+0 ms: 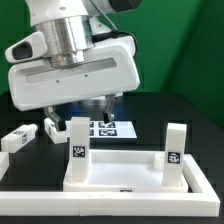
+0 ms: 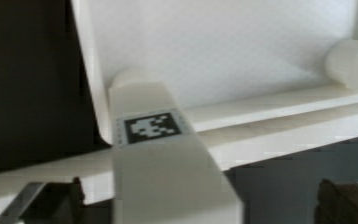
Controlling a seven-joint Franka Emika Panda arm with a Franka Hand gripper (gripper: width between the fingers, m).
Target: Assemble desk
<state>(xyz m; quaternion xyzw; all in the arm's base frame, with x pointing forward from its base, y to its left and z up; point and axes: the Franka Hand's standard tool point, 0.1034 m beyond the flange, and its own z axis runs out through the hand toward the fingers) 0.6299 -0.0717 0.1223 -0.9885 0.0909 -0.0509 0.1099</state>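
Desk top (image 1: 120, 186): lies at the front of the tabletop (image 1: 195, 112).
Leg (image 1: 78, 150): stands up in its corner, right under my gripper (image 1: 88, 112).
Gripper: spread wide, holding nothing.
Tip: I'd go straight down, keep the leg in the middle, then squeeze softly.

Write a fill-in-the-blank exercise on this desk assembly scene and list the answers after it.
1. ___ legs stand upright on the desk top.
2. The pincer above them has its jaws ___.
3. Each upright leg bears a square black-and-white ___.
4. The table under the parts is coloured ___.
Missing words: two; open; tag; black.
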